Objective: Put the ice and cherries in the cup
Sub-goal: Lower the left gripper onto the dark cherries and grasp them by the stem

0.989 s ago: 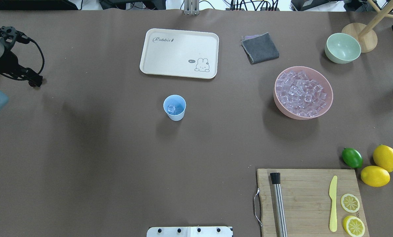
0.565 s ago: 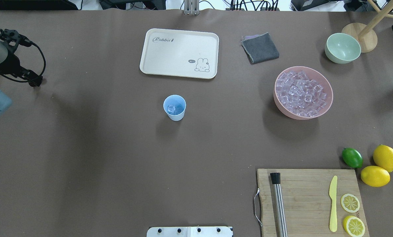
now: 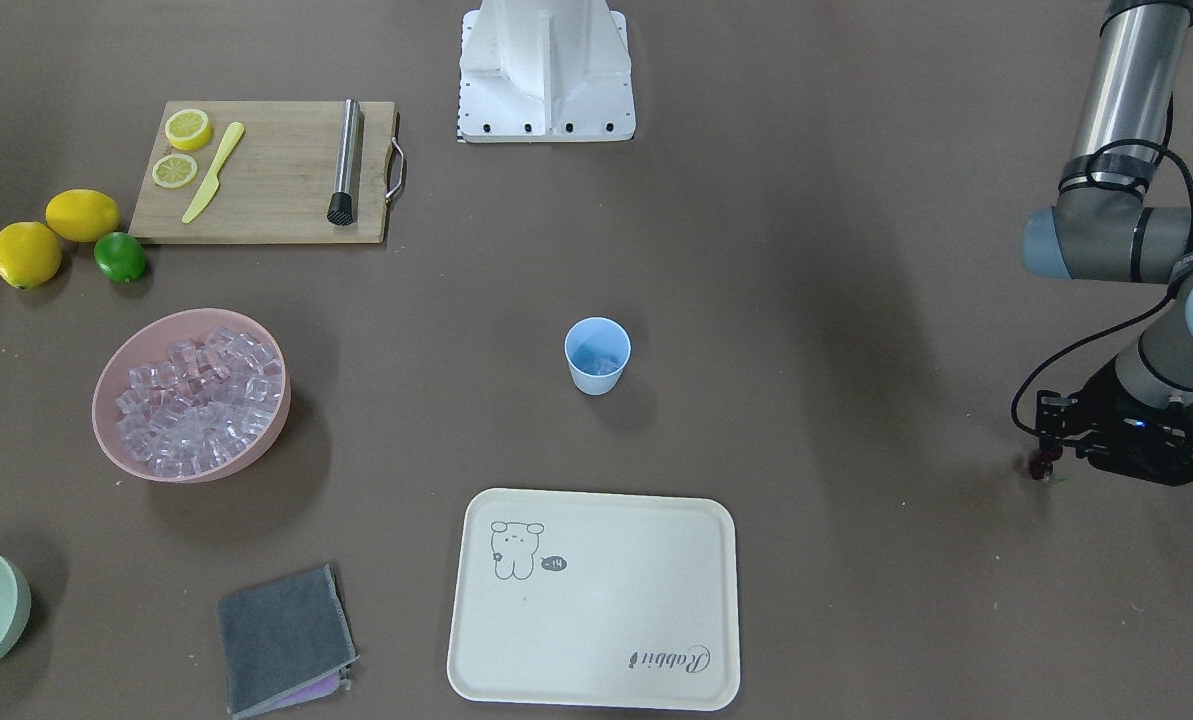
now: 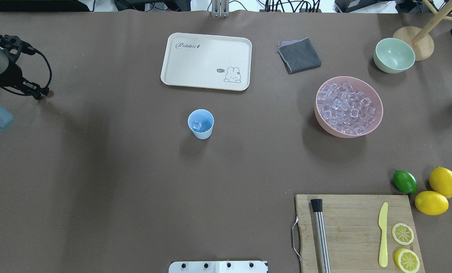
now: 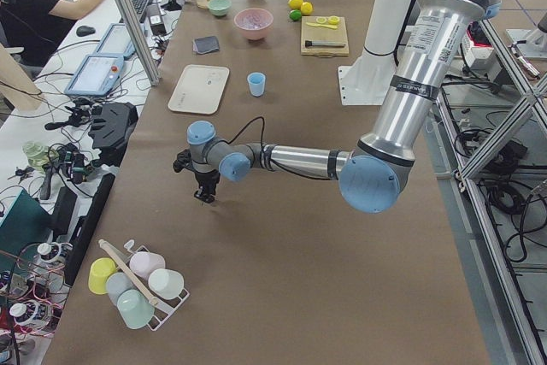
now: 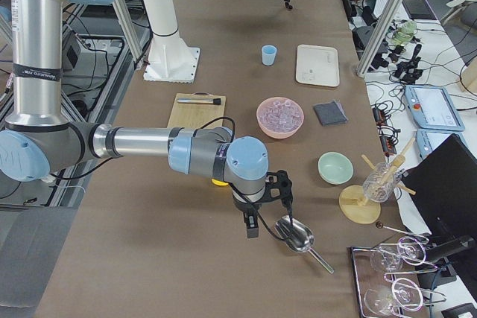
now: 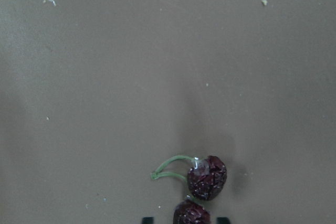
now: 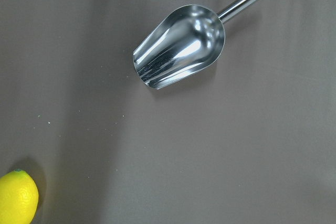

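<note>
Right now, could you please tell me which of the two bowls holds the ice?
The pink bowl: it is heaped with clear ice cubes, while the smaller green bowl is empty.

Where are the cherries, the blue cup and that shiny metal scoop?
cherries [image 7: 208,177]: left wrist view, on the upper fruit.
cup [image 3: 594,382]: front-facing view, on its outer wall.
scoop [image 8: 181,45]: right wrist view, inside its bowl.
</note>
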{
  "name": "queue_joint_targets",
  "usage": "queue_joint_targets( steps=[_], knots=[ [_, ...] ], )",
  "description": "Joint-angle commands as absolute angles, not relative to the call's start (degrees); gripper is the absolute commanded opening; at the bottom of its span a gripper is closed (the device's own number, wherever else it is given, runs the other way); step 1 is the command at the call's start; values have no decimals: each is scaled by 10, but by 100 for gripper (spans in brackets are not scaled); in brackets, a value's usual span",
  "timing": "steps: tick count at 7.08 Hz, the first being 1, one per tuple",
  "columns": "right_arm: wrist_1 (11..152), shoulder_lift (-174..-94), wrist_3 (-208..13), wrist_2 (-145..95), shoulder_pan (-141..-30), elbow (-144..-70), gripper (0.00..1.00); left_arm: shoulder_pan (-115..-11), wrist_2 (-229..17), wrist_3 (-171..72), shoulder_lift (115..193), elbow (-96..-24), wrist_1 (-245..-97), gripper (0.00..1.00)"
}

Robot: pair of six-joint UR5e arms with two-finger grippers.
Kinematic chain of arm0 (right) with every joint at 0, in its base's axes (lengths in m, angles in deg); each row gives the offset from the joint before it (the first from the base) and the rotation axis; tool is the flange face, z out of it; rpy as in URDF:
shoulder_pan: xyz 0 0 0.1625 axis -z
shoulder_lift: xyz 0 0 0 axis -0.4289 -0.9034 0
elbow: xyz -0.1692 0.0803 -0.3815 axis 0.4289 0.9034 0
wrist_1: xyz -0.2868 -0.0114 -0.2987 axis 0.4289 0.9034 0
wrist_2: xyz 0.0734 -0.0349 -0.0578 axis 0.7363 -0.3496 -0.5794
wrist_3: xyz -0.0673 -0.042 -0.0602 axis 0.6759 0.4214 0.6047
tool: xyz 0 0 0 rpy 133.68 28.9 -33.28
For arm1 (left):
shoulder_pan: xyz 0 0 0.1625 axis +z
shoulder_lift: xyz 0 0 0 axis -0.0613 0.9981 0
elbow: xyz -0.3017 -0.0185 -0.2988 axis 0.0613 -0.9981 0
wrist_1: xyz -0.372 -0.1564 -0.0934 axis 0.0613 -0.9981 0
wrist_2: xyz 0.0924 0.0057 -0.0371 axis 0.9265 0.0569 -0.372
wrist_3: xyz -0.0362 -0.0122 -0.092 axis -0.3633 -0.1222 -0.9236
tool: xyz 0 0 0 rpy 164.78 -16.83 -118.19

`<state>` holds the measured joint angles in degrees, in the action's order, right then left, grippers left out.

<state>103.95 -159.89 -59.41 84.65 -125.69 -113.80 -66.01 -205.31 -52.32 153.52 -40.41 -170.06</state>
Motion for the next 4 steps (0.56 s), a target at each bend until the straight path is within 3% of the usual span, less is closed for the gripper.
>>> queue_joint_targets(
  steps=[1, 3, 4],
  knots=[
    [1040, -1601, -589, 846, -1260, -1136, 100, -660, -2053, -523, 1534, -399, -1707, 40],
    [1040, -1603, -588, 846, -1262, -1136, 100, -660, -2053, -523, 1536, -399, -1708, 58],
    [1040, -1604, -588, 846, -1262, -1136, 100, -660, -2053, -522, 1535, -399, -1707, 58]
  ],
)
